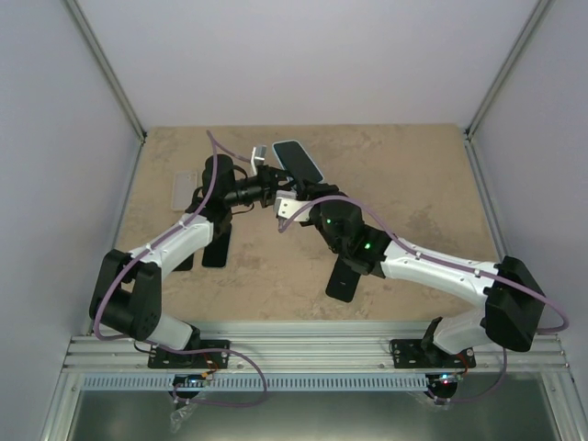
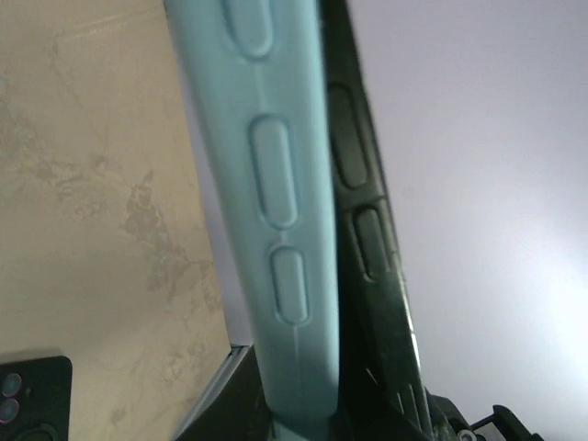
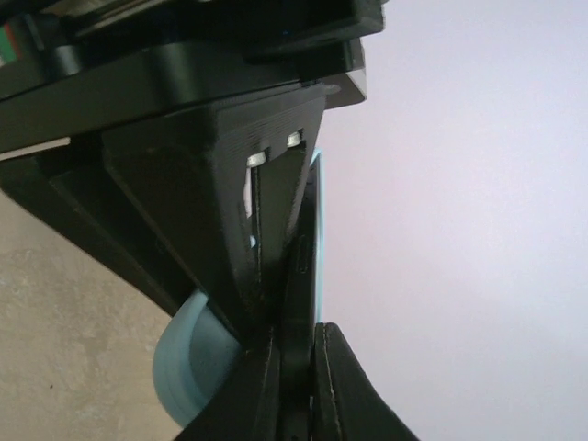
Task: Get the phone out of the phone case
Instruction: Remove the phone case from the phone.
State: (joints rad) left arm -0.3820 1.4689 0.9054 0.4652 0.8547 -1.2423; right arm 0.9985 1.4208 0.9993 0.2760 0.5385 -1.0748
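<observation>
Nearest the arm bases, we note a black flat piece (image 1: 343, 278) lying on the table (image 1: 413, 184) under the right forearm. A second black flat piece (image 1: 217, 246) lies under the left forearm. The left wrist view shows the corner of a dark case with lens openings (image 2: 32, 404) on the table surface; we cannot tell which of the pieces in the top view it is.

Further in, both arms meet over the middle of the table. The right gripper (image 1: 299, 190) is closed to a narrow gap. In its wrist view its fingers (image 3: 349, 395) pinch a thin dark edge, which we take to be the phone (image 2: 367, 239), with the teal rim just beside it. The left gripper (image 1: 273, 176) is clamped on the teal phone case (image 2: 276, 184). Phone and case are held off the table between the two grippers, tilted, screen side up. In the left wrist view the dark phone edge stands alongside the teal case wall rather than flush inside it.

Beyond the left arm, a pale flat piece (image 1: 183, 190) rests on the table.
</observation>
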